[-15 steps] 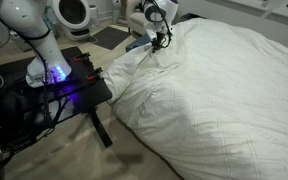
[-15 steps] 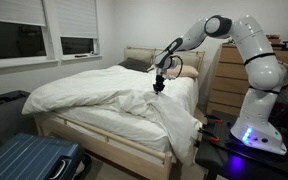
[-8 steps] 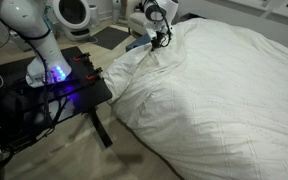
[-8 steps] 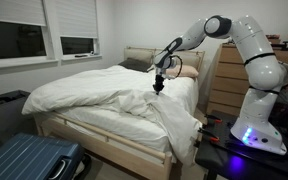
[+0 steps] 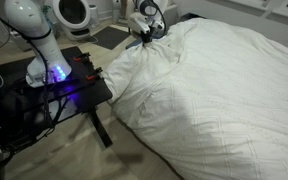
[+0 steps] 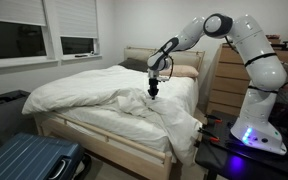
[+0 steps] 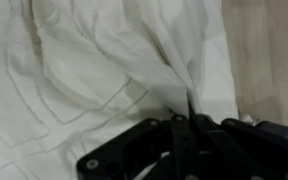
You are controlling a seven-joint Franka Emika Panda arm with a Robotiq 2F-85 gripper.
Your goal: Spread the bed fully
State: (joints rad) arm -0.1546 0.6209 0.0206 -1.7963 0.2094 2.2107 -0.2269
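The bed's white quilted duvet (image 5: 224, 85) lies wrinkled and bunched along the side nearest the robot, shown in both exterior views and hanging over the mattress edge (image 6: 169, 120). My gripper (image 5: 147, 38) is at the foot end of that bunched ridge (image 6: 152, 93). In the wrist view the black fingers of the gripper (image 7: 189, 112) are shut on a pinched fold of the duvet (image 7: 94, 60), and the cloth runs taut away from them.
The black robot table (image 5: 59, 95) stands close beside the bed. A blue suitcase (image 6: 29, 160) sits at the foot. A wooden headboard (image 6: 136, 55), a pillow (image 6: 187, 72) and a dresser (image 6: 224, 85) are at the head end. Bare floor (image 7: 269, 50) shows past the duvet edge.
The jaws closed on a fold of the duvet. The gripper then shifted a little toward the foot end, drawing the fold with it.
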